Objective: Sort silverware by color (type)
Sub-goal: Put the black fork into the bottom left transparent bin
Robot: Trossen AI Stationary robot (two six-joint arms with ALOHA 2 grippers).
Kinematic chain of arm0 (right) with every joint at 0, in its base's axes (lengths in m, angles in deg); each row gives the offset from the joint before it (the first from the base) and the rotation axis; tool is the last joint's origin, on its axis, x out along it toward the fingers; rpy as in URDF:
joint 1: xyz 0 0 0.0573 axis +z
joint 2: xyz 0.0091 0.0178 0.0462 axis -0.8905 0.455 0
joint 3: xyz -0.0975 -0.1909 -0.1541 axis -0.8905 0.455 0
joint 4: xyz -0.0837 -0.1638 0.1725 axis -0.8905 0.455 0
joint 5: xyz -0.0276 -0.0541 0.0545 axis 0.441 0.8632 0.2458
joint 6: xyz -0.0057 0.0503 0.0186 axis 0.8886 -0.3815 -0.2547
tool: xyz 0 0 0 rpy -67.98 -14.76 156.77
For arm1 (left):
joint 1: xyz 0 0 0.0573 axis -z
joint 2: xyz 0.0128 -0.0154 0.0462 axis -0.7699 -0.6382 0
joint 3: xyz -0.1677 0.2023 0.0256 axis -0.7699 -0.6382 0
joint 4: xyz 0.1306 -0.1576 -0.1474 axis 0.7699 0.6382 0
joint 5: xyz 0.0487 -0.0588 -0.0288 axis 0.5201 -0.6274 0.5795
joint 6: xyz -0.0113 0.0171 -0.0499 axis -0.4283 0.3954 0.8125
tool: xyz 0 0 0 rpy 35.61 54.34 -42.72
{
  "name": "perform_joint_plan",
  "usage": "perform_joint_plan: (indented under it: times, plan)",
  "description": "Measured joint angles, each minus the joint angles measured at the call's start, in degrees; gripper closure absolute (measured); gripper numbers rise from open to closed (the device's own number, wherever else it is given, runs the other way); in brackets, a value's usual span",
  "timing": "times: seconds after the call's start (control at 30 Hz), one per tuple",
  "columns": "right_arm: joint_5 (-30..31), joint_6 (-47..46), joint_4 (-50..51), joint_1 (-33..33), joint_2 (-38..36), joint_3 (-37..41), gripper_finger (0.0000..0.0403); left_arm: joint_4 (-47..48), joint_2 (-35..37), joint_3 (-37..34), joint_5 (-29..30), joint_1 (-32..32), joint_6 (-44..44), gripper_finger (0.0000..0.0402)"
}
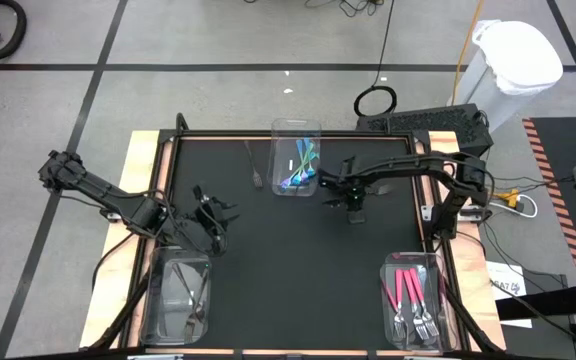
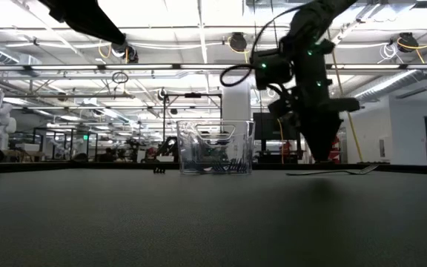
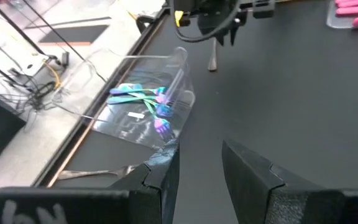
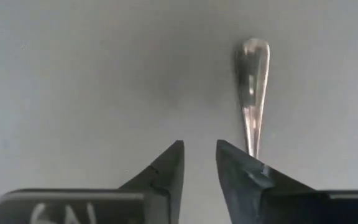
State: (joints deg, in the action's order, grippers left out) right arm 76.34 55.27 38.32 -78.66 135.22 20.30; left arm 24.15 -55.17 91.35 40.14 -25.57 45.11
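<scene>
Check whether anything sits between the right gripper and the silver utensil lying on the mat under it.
Nothing visible does. The right gripper is directly over the silver utensil, with bare black mat around it; the bin of teal forks stands off to one side.

- Centre of black mat (image 1: 288, 260): bare, open passage between both arms.
- Far edge: clear bin (image 1: 296, 158) of teal utensils stands upright; right gripper (image 1: 354, 210) hangs just beside it, over a grey fork (image 2: 332, 172).
- Near corners: left bin (image 1: 176, 298) and pink-fork bin (image 1: 414, 300) block them.

Silver utensil (image 4: 252, 93) partly hidden behind the right tool's (image 4: 199, 155) finger, its head unseen.
</scene>
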Motion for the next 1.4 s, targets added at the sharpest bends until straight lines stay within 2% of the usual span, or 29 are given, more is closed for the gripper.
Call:
perform_joint_plan:
  times: [0.3, 0.53, 0.73, 0.87, 1.13, 1.4]
  plan:
    - [0.37, -0.73, -11.47, -3.92, -12.85, 13.9, 0.0282, 0.86, 0.0, -0.02, -0.94, 0.0, 0.28, 0.0278]
    - [4.62, -1.36, -15.38, -6.43, -20.77, 21.51, 0.0243, 0.82, 0.0, -0.02, -0.92, 0.0, 0.32, 0.0278]
    - [4.69, -0.18, -19.55, -8.53, -21.05, 25.85, 0.0217, -1.07, 0.0, -0.02, -0.61, -0.02, -0.01, 0.0278]
    - [6.36, 0.55, -21.73, -9.69, -21.08, 26.28, 0.0212, -2.39, 0.0, -0.02, -0.3, -0.04, -1.08, 0.0278]
    - [5.74, 3.31, -21.04, -12.65, -18.86, 26.27, 0.0206, -2.59, 0.0, -0.02, -0.2, -0.04, -1.6, 0.0278]
    - [0.92, 4.76, -20.58, -16.08, -13.32, 25.99, 0.0212, -2.85, 0.0, -0.02, -0.2, 0.0, -1.6, 0.0278]
